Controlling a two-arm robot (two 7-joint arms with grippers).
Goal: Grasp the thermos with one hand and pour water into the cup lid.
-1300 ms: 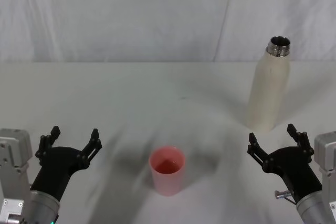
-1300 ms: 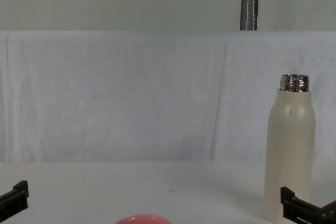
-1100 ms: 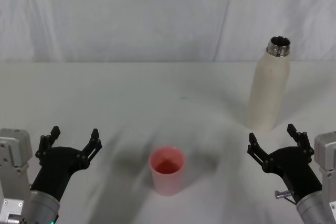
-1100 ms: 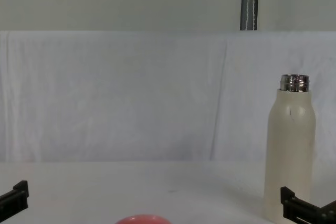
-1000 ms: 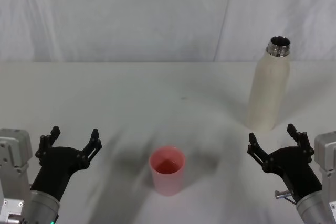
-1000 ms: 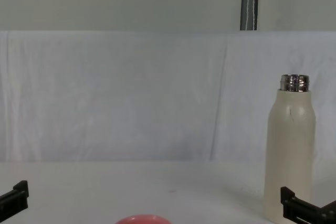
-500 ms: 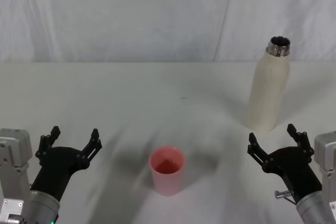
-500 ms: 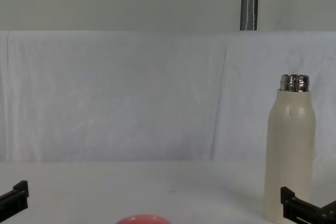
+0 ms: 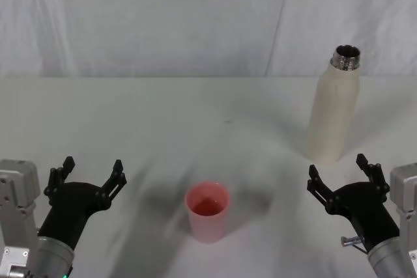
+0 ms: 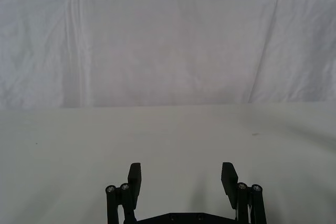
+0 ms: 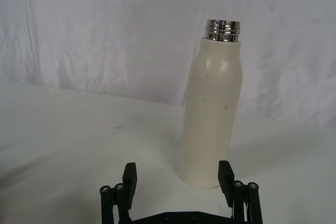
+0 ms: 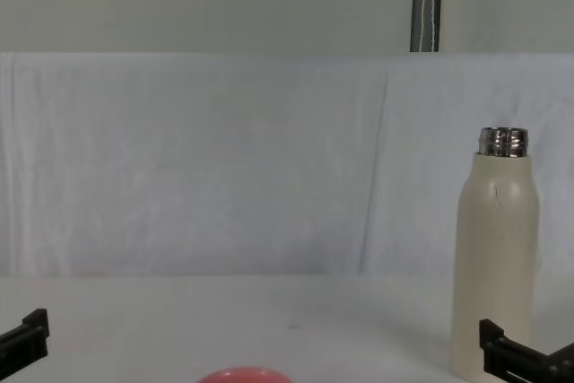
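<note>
At the near left edge of the white table (image 9: 163, 105) we are seeing the left gripper (image 9: 88, 172) hanging low, its jaws spread wide and holding nothing; it is looking parked, well apart from everything. Moving toward the middle, the pink cup lid (image 9: 208, 211) is standing upright with its mouth up, close to the robot and between the two arms. Farther right and farther back, the cream thermos (image 9: 333, 109) is standing upright with its silver threaded neck (image 11: 222, 30) uncapped. Nearest on the right, the right gripper (image 9: 339, 180) is waiting just short of the bottle's base, jaws fully apart and empty, with the bottle framed between them in the right wrist view. We are judging the grasp as not yet begun; the next move is calling for advancing the right gripper so its jaws are straddling the body, closing firmly, then lifting and tilting over the lid.
</note>
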